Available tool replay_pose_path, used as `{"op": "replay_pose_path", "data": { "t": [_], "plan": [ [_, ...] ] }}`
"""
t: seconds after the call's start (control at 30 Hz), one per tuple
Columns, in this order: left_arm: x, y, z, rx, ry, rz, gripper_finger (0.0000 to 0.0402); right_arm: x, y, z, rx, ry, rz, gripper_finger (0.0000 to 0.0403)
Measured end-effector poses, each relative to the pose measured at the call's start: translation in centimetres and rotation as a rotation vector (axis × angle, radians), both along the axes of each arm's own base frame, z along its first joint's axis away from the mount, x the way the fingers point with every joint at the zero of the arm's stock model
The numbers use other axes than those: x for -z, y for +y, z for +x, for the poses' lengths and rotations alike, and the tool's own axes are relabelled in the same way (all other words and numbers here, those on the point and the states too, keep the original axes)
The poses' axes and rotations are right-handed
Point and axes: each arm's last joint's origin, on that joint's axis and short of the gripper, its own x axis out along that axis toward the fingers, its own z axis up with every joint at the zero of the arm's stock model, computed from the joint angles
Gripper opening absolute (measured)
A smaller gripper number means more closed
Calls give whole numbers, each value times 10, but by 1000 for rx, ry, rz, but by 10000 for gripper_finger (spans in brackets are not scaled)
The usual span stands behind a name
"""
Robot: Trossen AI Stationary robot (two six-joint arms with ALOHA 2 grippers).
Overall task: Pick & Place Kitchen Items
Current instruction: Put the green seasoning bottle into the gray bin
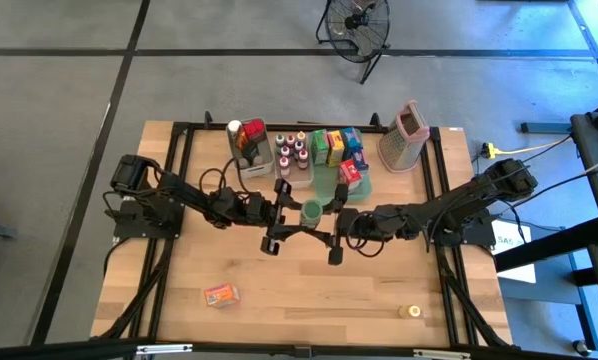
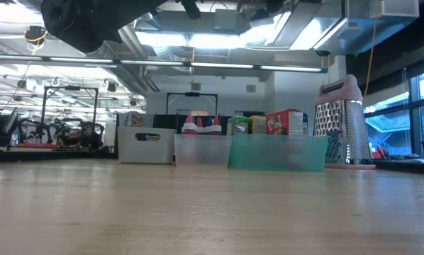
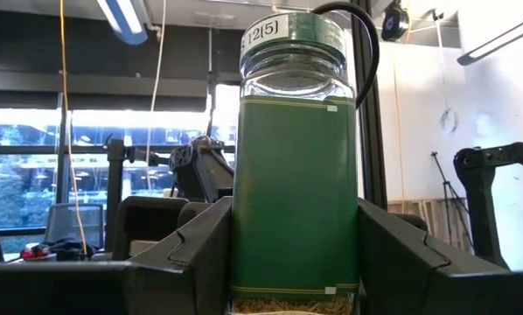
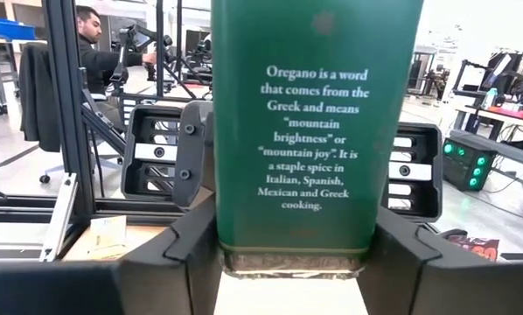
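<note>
A clear oregano jar [image 1: 312,210] with a green label and green cap [image 3: 294,33] hangs upright above the middle of the table. My left gripper [image 1: 297,212] reaches it from the table's left and my right gripper [image 1: 327,214] from the right. Both are shut on the jar. In the left wrist view the jar [image 3: 295,166] stands between the two dark fingers. The right wrist view shows its label's text side [image 4: 310,131]. The low view shows nothing standing on the boards under it. My left gripper pinches the jar's lower side walls [image 3: 237,254] between its two fingers, coming from the table's left and slanting up. The jar stands upright in the hold, cap up, clear of the table. My right gripper pinches the jar's side walls near its bottom [image 4: 219,232] between its two fingers, level, from the table's right. The label's lower edge and the spice below it show between the fingers [image 4: 178,254].
At the far edge stand a clear bin [image 1: 251,150] with bottles, a group of small spice bottles [image 1: 291,152], a green tray [image 1: 341,178] with coloured boxes and a metal grater [image 1: 404,135]. An orange packet [image 1: 221,295] and a small yellow-capped jar [image 1: 413,311] lie near the front.
</note>
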Motion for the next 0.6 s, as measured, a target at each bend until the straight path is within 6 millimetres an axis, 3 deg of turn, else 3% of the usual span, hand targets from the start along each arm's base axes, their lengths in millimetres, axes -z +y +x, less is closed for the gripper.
{"op": "replay_pose_path", "data": {
  "t": [0.2,0.43,0.6],
  "plan": [
    [1,0,0,11,10,8,196,1,3,-1,-4,7,3,197],
    [3,-1,1,37,27,15,252,3,5,-1,-33,27,-5,197],
    [5,-2,2,68,53,12,267,7,5,-1,-36,67,28,197]
  ]
}}
